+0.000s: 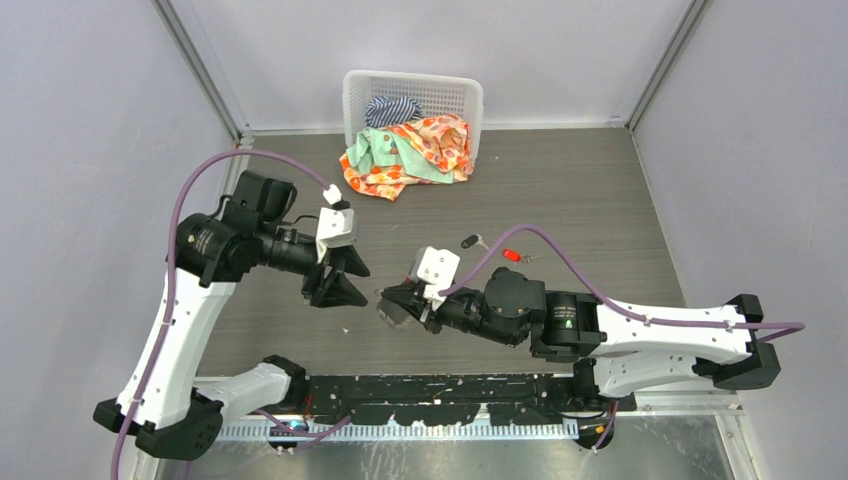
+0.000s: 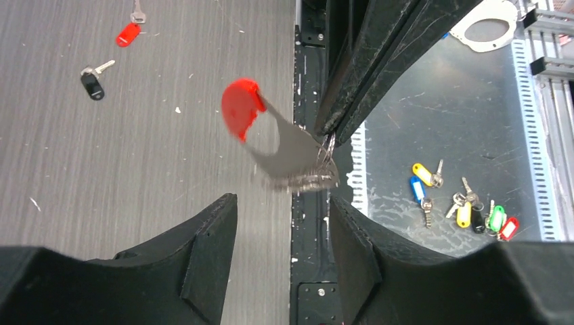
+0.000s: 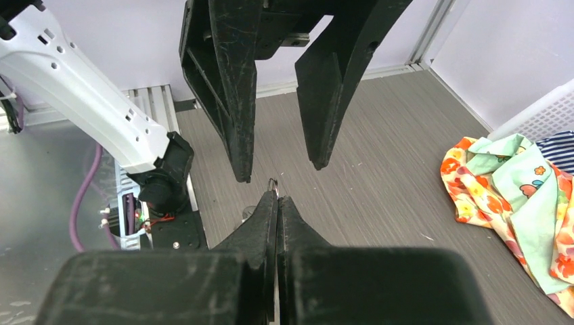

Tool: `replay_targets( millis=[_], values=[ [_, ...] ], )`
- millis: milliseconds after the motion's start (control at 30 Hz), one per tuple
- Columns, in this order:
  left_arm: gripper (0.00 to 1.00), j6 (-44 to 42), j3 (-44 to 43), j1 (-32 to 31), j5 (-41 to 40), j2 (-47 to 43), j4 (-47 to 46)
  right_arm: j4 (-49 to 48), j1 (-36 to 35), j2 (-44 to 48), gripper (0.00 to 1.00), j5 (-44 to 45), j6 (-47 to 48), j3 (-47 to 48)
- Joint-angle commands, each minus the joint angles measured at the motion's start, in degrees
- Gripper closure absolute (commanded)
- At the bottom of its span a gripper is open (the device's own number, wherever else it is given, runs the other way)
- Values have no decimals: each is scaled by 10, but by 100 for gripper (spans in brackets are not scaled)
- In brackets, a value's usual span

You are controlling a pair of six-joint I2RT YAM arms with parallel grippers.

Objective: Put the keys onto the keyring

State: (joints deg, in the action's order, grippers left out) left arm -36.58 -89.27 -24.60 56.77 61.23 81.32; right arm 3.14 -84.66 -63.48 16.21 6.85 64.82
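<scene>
My right gripper point(image 3: 276, 198) is shut on the keyring point(image 2: 298, 161), pinching its thin wire loop point(image 3: 273, 183) at the fingertips. In the left wrist view the ring's silvery fan and long red tag point(image 2: 240, 108) hang from the right gripper point(image 2: 327, 135). My left gripper point(image 2: 281, 230) faces it, open, with the bunch just beyond its tips and nothing between its fingers point(image 3: 238, 101). Both grippers meet above the table's near middle point(image 1: 370, 292). Two loose keys lie on the table, one black-headed point(image 1: 470, 241) point(image 2: 91, 84), one red-headed point(image 1: 512, 255) point(image 2: 126, 34).
A white basket point(image 1: 352, 100) stands at the back with patterned clothes point(image 1: 410, 150) point(image 3: 514, 196) spilling onto the table. A bunch of coloured tagged keys point(image 2: 467, 206) lies on the metal floor past the table's near edge.
</scene>
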Motion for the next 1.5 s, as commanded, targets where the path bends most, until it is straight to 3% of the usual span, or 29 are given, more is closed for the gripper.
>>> replay_targets(
  millis=[0,300,933,1467],
  values=[
    [46,-5,-29,-29,-38,0,-24,-41,-2,24,99,18,5,-2],
    [55,31,-21,-131,-107,1,-63,-59,-2,29,99,13,-7,-14],
    [75,89,-13,-136,-121,-11,-106,-45,-2,17,99,17,-18,-8],
    [63,95,1,-136,-108,-20,-108,-36,-2,-5,99,41,-24,13]
  ],
)
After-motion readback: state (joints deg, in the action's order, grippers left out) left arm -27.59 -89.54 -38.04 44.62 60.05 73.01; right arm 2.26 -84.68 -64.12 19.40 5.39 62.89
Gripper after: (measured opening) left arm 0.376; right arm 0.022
